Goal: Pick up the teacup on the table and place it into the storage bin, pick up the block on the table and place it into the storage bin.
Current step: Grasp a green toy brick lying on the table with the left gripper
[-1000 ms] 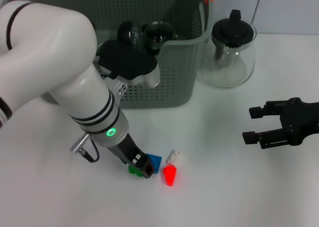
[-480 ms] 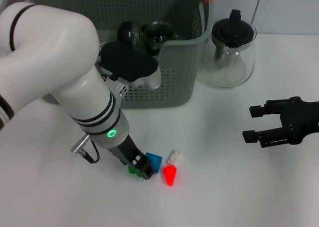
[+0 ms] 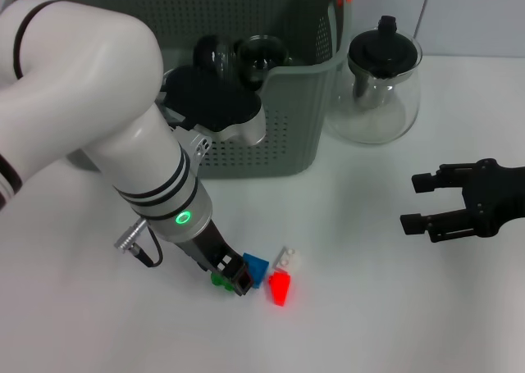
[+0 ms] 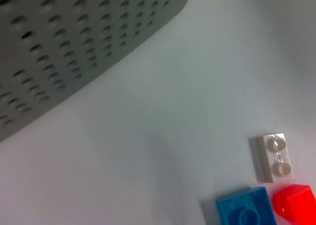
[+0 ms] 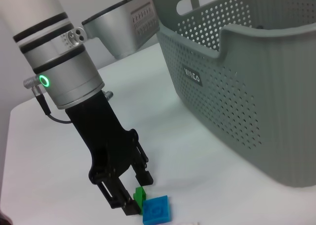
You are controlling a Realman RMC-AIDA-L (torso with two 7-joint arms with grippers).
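Recording a green block (image 3: 220, 279) (image 5: 140, 193) sitting low on the white table (image 3: 369, 307), in front of the storage bin (image 3: 279, 135) (image 5: 256, 86) and towards the robot's left. Noting the left gripper (image 3: 234, 276) (image 5: 136, 193) reaching down to the tabletop at that spot, its two black fingers (image 5: 123, 205) held still and partly open at the green block, not gripping it. Finding a blue block (image 3: 255, 268) (image 4: 245, 211) (image 5: 156, 209) lying flat just beside the green one, against the outer side of one finger. Logging a small white block (image 3: 286, 258) (image 4: 274, 157) and a red block (image 3: 280, 288) (image 4: 295, 209) lying just beyond the blue one, close together, all three clear of the bin wall.

Observing a glass teacup (image 3: 261, 57) already sitting inside the storage bin, near its front rim, with a dark rounded item (image 3: 215, 55) touching or nearly touching it; not being able to tell what that item is. Noting the bin standing upright at the back of the table, orange clip showing at its corner.

Registering a glass teapot (image 3: 379, 86) with a black lid standing just beside the bin, on the robot's right.

Finding the right gripper (image 3: 414, 202) hovering over bare table well apart from the blocks, fingers spread and holding nothing
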